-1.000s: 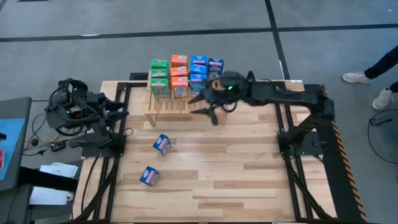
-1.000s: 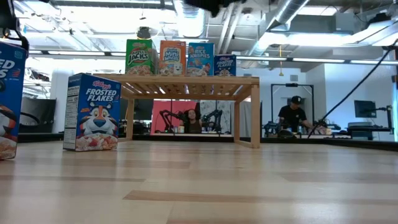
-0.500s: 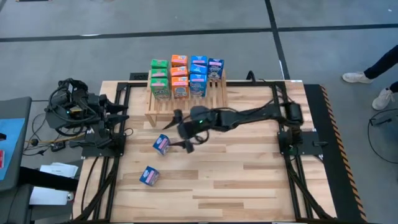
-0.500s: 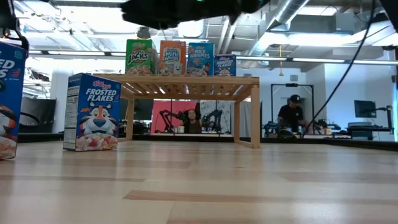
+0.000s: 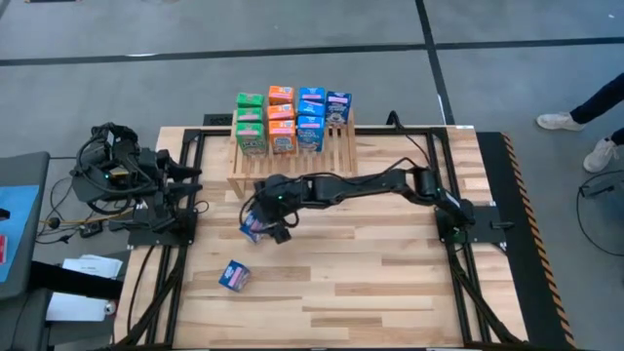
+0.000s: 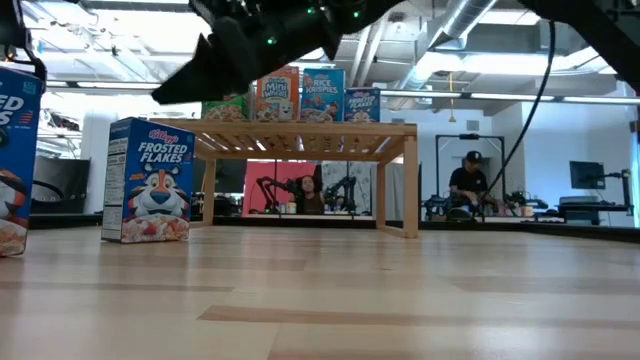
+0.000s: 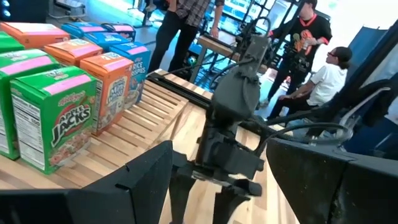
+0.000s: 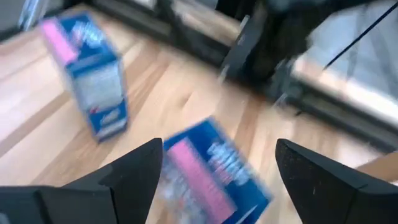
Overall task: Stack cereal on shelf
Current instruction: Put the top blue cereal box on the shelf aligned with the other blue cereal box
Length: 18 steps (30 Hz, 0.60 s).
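Several cereal boxes (image 5: 291,121), green, orange and blue, stand in rows on the far part of the light-wood shelf (image 5: 292,164). Two blue cereal boxes are on the table: one (image 5: 250,230) near the shelf's left leg, one (image 5: 234,276) closer to the near edge. My right gripper (image 5: 266,221) hangs open just above the first box (image 8: 211,177), a finger on either side, touching nothing. That box (image 6: 150,180) stands upright on its base. My left gripper (image 7: 217,186) waits open at the table's left edge.
Bare slats (image 5: 336,146) remain on the shelf's near and right part. Black frame rails (image 5: 185,195) run along the table's left and right sides. The table's middle and right are bare wood (image 5: 390,263). People sit and stand in the room beyond the table.
My right gripper has swung from over the shelf's right end toward the table's left and near edge, sinking as it went. It now hangs over the blue box near the shelf's left leg. The boxes have not moved.
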### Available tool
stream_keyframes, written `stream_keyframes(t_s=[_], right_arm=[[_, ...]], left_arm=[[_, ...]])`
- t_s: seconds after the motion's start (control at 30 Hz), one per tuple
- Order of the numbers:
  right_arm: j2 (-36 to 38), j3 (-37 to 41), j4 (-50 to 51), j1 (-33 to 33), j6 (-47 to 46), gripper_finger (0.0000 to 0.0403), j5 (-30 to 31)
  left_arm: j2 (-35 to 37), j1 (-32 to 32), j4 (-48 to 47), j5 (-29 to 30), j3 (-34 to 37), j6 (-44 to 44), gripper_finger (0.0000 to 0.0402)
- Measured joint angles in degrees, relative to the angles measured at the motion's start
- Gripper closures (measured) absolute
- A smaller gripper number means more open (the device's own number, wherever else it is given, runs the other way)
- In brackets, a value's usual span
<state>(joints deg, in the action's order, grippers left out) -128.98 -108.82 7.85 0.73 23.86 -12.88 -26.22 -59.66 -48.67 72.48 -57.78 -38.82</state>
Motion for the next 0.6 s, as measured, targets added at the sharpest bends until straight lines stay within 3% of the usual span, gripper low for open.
stream_keyframes(t_s=[0.27,0.6], right_arm=[[0.1,-0.9,6.9,-0.1,0.0,0.0083,2.2],[0.2,-0.8,14.4,-1.0,-6.9,0.009,10.2]], left_arm=[[0.0,0.0,-0.2,-1.4,0.0,0.0,0.0152],[0.0,0.0,-1.1,-2.2,0.0,-0.2,0.0152]])
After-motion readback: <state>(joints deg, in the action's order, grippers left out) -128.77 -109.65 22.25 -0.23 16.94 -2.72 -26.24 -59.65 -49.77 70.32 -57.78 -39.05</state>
